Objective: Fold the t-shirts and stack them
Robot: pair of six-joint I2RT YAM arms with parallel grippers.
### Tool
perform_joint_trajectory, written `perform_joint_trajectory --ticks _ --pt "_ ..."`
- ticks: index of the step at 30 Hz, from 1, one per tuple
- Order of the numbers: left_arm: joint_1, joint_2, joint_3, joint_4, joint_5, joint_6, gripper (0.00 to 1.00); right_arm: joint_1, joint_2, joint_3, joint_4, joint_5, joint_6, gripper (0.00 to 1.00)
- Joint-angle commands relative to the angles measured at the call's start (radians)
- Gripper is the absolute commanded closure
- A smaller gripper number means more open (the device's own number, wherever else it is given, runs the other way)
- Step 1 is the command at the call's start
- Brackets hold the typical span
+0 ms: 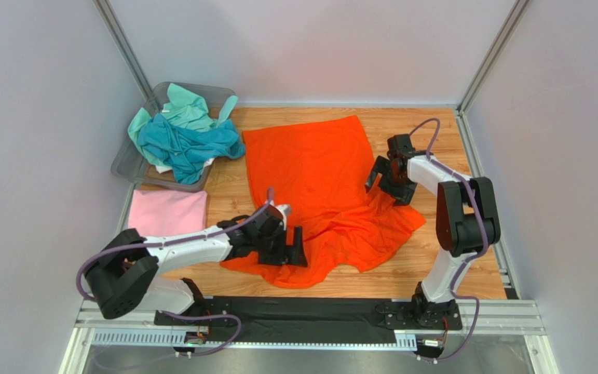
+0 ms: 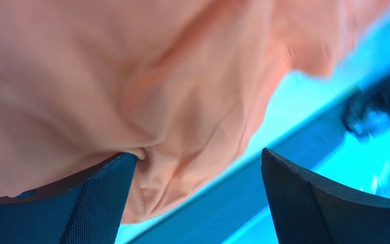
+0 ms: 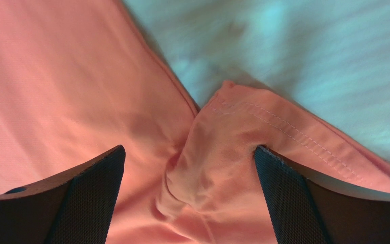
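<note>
**Both grippers spread wide over the orange shirt, pinching nothing**
The left gripper hangs with its jaws apart over the rumpled near hem. The right gripper straddles a stitched, bunched edge, probably so that the two can take hold for a fold. The bright orange soft-cloth t-shirt lies mid-table, smooth at the far end and creased nearer the arms. A pale pink folded shirt lies to its left, and teal and mint shirts are heaped in the grey plastic bin.

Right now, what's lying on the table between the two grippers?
The orange t-shirt: its rumpled lower half fills the stretch from the left gripper to the right gripper, both open. The top view shows it.
</note>
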Motion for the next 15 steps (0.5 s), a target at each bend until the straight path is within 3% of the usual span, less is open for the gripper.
perform_joint_trajectory --ticks 1,5,7,11,15 --pt "-0.133 0.136 0.023 0.093 0.159 -0.057 0.0 -0.035 0.116 0.134 -0.041 0.065 -0.068 0.0" --pt "-0.23 0.368 0.36 -0.035 0.233 0.065 0.0 -0.038 0.186 0.268 -0.093 0.07 -0.073 0.0" --pt "-0.288 0.432 0.434 -0.057 0.25 0.108 0.0 -0.046 0.187 0.306 -0.116 0.074 -0.076 0.0" --pt "-0.316 0.371 0.504 -0.127 0.134 0.17 0.0 -0.069 0.075 0.32 -0.144 0.073 -0.091 0.0" --pt "-0.316 0.186 0.484 -0.221 -0.022 0.21 0.0 -0.069 -0.066 0.268 -0.178 0.106 -0.111 0.0"
